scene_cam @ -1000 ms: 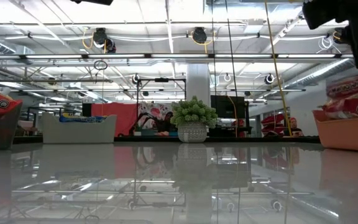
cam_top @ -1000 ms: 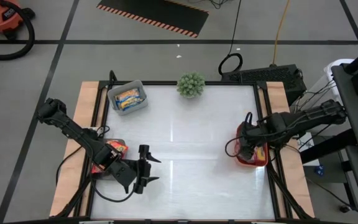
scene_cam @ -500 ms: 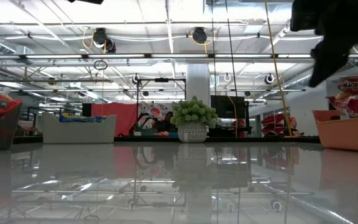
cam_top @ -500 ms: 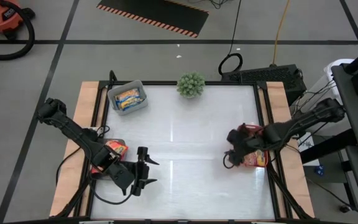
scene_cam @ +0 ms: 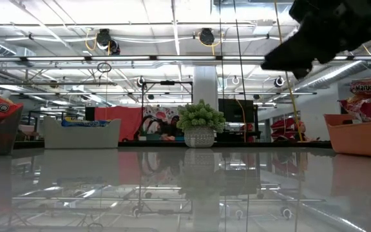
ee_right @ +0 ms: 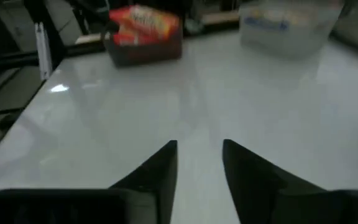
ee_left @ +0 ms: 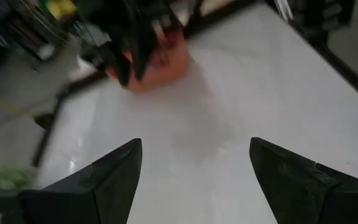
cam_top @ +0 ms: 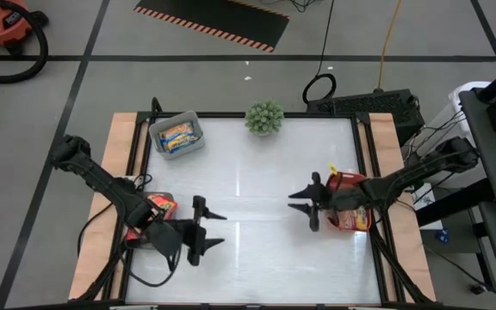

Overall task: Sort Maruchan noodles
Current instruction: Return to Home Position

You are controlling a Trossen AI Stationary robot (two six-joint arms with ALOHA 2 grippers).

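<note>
At the far left, a dark bin point(cam_top: 141, 226) on the table's point(cam_top: 257, 172) edge holds shiny orange-red packets point(cam_top: 159, 207) of Maruchan noodles, piled above its rim. Just beside it the left end effector point(cam_top: 220, 229) hovers over the table, its two dark wedge-shaped fingers spread wide and holding nothing. Farther back, a pale grey bin point(cam_top: 176, 136) with rounded corners carries flat yellow-and-blue packets point(cam_top: 178, 134). The table is white and glossy, mirroring the ceiling lights in the low view, with bare wooden strips down both sides and a black frame. At its back edge stands a small bushy green plant point(cam_top: 265, 117) in a patterned pot. Right of centre, the right end effector point(cam_top: 298, 203) hangs above the table, released, fingers apart and empty. Just behind it, against the right edge, an orange bin point(cam_top: 350, 226) holds crinkled red-and-white packets point(scene_cam: 370, 87). The floor around is grey, crossed by black lines.
</note>
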